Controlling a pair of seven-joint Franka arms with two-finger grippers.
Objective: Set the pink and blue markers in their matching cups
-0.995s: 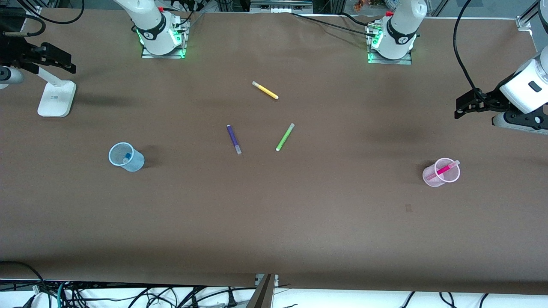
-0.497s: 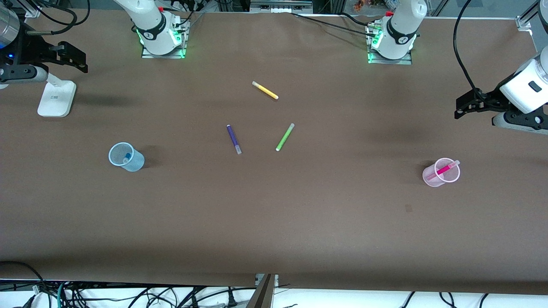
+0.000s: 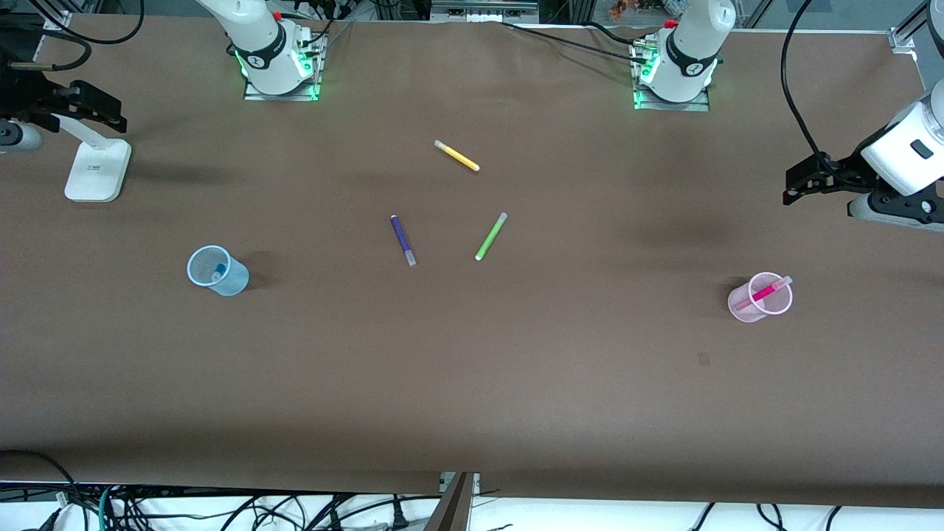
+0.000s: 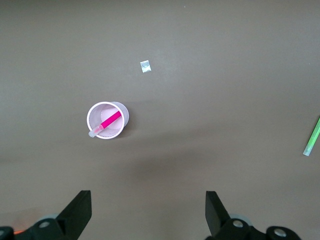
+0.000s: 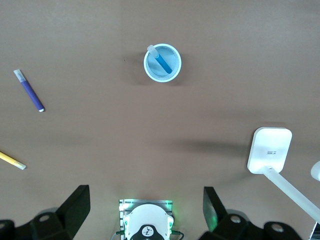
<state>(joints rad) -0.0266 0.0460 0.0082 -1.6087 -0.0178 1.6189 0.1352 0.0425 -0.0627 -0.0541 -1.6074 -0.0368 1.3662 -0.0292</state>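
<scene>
Hovering at opposite bench ends, left gripper [image 4: 145, 212] and right gripper [image 5: 145, 210] spread fingers wide, empty; smooth-walled translucent pink cup [image 3: 759, 299] holds slim pink marker [image 3: 765, 292].

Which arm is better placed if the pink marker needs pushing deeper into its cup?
Left. The left gripper, open, hovers near the pink cup holding the pink marker; the right gripper is at the blue cup's end.
</scene>
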